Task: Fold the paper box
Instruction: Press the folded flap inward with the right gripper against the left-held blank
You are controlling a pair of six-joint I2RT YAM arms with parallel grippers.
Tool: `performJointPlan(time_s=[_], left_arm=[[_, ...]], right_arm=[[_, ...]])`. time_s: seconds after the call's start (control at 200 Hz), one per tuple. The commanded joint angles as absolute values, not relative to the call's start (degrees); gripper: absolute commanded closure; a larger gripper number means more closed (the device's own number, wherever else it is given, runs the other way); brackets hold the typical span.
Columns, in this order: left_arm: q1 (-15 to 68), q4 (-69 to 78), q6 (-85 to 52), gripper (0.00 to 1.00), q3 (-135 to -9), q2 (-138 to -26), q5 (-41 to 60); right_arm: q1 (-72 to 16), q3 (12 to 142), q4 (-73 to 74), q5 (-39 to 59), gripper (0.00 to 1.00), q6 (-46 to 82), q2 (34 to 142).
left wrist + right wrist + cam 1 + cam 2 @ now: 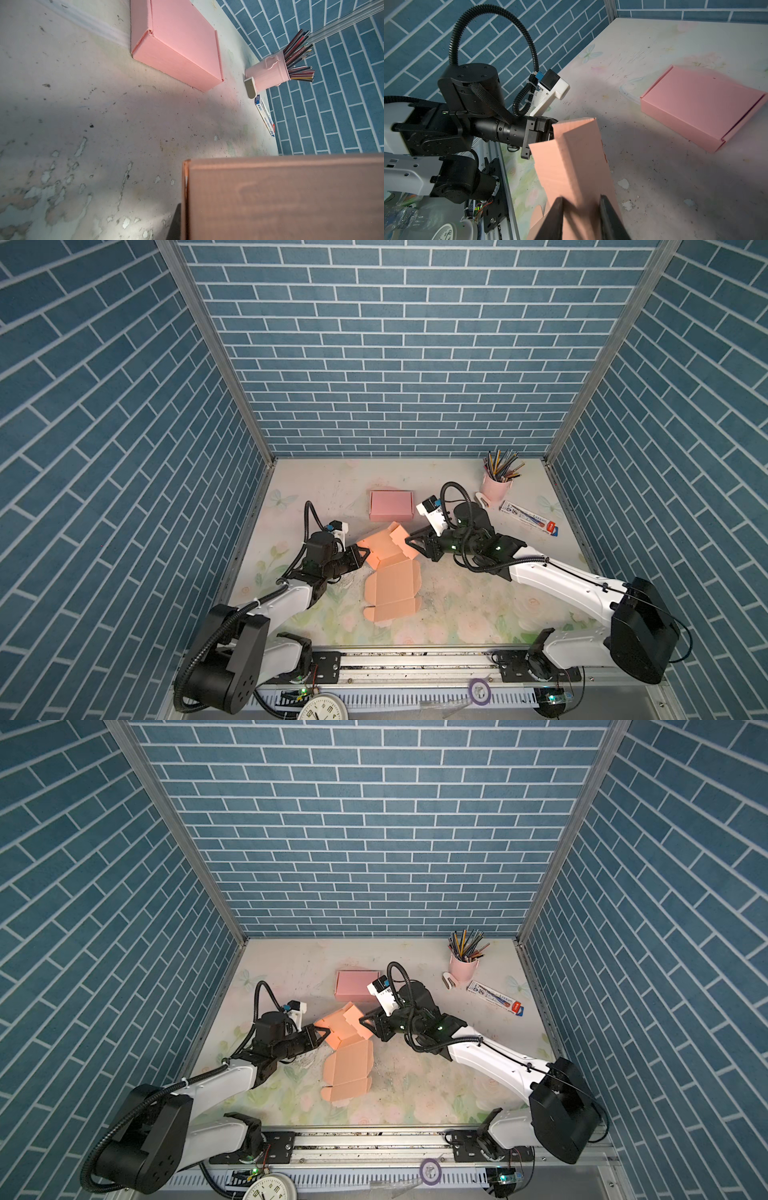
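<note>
Lengthwise, the paper box (392, 589) runs front-to-back, far end raised.

Matt, finely ribbed paper box (392, 585); scuffed, flaking, perhaps vinyl table (324, 485).

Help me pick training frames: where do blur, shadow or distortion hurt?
In both top views, sharp and evenly lit, but the wide lens splays the brick walls; in the left wrist view, the orange paper box sits too close, blurred and dim, with a broad shadow across the table; in the right wrist view, the right gripper is a dark, soft silhouette.
</note>
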State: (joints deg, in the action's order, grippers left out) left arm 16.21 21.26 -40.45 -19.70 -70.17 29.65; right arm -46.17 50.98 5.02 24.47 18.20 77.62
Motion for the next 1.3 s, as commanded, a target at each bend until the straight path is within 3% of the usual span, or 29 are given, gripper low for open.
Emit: performJointPlan(time_s=[0.0,0.655,1.295], left_arm=[[16.8,21.8,-40.1,0.91,-21.4,-70.0,29.5],[16.8,23.0,-42.4,0.91,-20.0,-70.5,28.4],[16.9,23.6,-45.4,0.92,-18.0,-69.4,26.2]], right_arm=[[-46.5,53.8,3.7,24.5,0.71,18.0,78.6],[-55.3,66.5,-13.5,1.4,0.71,15.6,87.9],[-58.8,71.5,-19.4,-7.9,0.72,15.7,91.4]])
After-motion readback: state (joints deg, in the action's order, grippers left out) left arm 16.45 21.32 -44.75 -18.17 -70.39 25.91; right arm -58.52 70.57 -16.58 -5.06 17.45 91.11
